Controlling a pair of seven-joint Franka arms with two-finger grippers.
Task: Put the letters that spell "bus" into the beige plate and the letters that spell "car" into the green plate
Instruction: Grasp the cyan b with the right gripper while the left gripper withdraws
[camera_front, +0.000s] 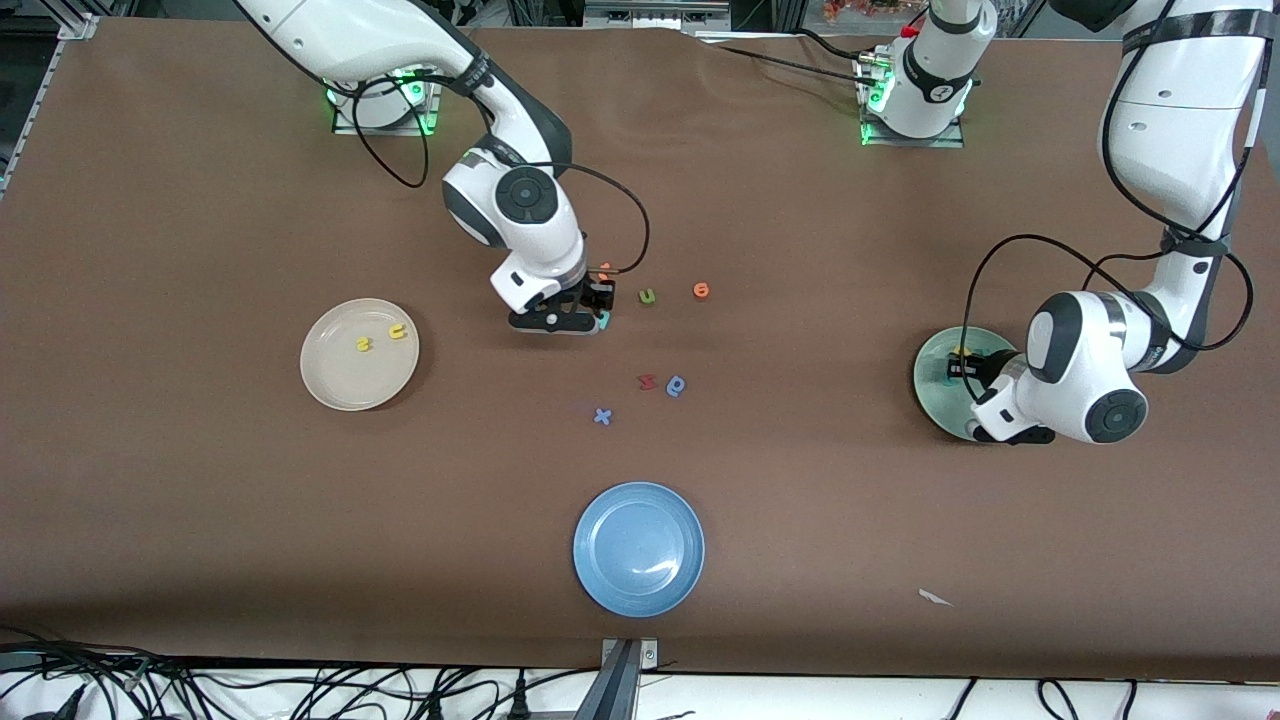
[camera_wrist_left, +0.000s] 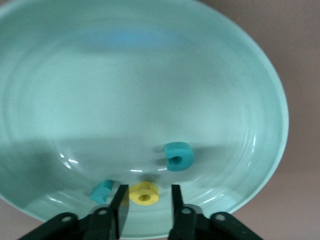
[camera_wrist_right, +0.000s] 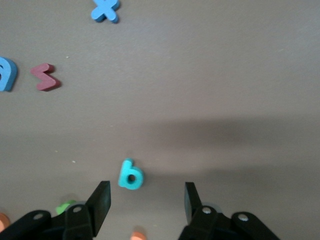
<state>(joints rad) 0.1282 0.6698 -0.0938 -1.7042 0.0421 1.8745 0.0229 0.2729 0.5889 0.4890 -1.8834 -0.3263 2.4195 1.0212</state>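
Right gripper (camera_wrist_right: 145, 200) hangs at frame centre, fingers open and empty over the teal b (camera_wrist_right: 131, 175) on the desk; off-centre, it may slip. Left gripper (camera_wrist_left: 146, 200), parted around nothing, sits over the green plate (camera_wrist_left: 260, 100) holding c, a, r

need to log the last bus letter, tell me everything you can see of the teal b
The teal b is a small, thick letter that looks like foam, with a stem and one closed loop with a round hole. It lies flat on the bare brown table, not in any plate. The right gripper hangs just over it with its jaws open, the letter sitting nearer one finger and touching neither. An orange letter and a green one lie close by.
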